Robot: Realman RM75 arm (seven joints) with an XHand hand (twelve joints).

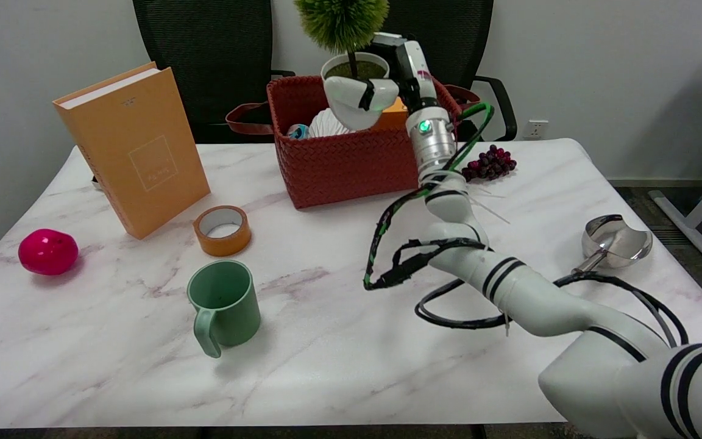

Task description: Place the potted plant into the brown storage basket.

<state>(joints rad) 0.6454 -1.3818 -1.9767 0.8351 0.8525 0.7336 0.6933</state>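
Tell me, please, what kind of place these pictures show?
Most likely an office or a lab room used for robot tests. Two black office chairs stand behind a marble-pattern table, a wall socket is on the plain wall, and the right robot hand holds a potted plant over a brown storage basket.

Basket: reddish-brown woven pattern. Plant: green foliage, white pot. Table: white marble (grey-pink veining). Book: orange. Mug: green. Ball: magenta.

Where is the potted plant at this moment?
In the head view, the potted plant is at top centre, held by the right hand in the air above the brown storage basket, not yet set down inside.
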